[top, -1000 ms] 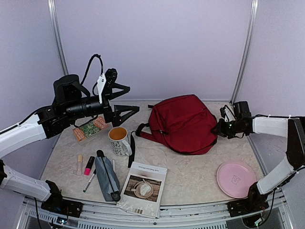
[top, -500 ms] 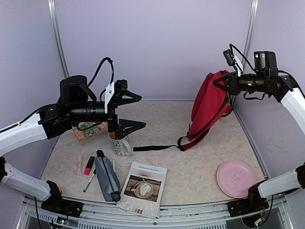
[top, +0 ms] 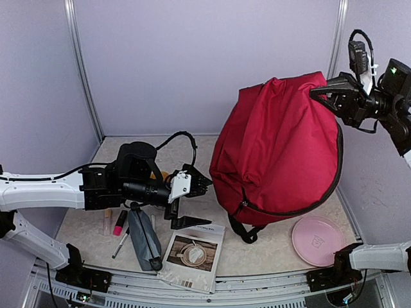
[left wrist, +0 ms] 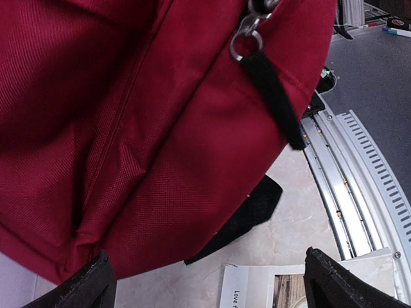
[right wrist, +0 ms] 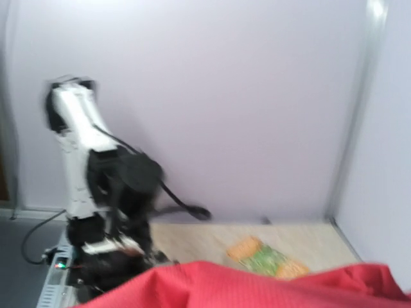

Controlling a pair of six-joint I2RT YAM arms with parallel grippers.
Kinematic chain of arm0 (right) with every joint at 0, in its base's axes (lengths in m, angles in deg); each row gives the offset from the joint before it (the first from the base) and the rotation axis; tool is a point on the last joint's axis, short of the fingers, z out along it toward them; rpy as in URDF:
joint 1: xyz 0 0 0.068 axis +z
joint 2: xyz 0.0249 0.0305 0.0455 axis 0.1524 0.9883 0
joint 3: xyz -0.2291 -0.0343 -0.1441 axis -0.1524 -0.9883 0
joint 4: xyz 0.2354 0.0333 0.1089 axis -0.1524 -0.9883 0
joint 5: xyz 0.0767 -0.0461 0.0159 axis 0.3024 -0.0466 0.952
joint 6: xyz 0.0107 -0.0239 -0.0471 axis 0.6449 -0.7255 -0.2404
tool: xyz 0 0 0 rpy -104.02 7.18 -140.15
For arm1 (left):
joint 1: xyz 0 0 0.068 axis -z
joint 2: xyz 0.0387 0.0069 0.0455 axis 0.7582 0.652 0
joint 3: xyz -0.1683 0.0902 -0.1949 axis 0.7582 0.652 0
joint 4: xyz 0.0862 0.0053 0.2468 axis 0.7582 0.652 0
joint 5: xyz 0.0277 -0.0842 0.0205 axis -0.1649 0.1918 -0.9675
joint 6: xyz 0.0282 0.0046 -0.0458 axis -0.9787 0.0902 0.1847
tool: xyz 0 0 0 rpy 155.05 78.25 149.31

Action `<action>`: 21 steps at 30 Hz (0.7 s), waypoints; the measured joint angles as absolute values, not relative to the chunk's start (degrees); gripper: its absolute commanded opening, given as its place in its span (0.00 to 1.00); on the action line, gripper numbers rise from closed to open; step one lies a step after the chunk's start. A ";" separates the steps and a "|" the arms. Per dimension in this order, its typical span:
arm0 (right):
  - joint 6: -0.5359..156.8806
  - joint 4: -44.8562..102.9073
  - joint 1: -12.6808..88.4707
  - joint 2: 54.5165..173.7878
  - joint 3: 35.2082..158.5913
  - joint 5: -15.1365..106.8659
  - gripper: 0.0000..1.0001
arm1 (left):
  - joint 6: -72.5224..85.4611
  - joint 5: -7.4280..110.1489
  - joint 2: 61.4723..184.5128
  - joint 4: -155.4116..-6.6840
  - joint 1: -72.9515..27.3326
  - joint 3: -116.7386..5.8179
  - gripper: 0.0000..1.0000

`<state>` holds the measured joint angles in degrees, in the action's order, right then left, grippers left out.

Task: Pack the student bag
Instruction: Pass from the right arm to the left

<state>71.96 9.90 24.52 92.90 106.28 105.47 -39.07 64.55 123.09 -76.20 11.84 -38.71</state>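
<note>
- The student bag (top: 276, 154) is held up above the desk (top: 270, 247), hung from the right jaws, which are clamped on its top edge.
- The left jaws are spread wide and empty, low beside the bag's lower left.
- Risk: the thin pinch of fabric may slip, and the bag would be dropped onto the pink plate (top: 318, 240) or the booklet (top: 191, 253).
- Counted: one bag, one plate, one booklet, one grey pouch (top: 144, 239).
</note>
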 measured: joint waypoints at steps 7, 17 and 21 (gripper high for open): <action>97.14 43.58 24.65 94.89 93.91 109.88 0.00 | -38.87 56.66 124.91 -91.46 15.60 -33.68 0.99; 113.22 59.16 24.78 102.50 96.84 107.41 0.00 | -46.34 40.29 133.95 -113.34 22.85 -32.11 0.99; 113.36 59.82 24.80 102.48 100.49 107.50 0.00 | -47.33 36.64 138.11 -117.90 22.79 -33.55 0.99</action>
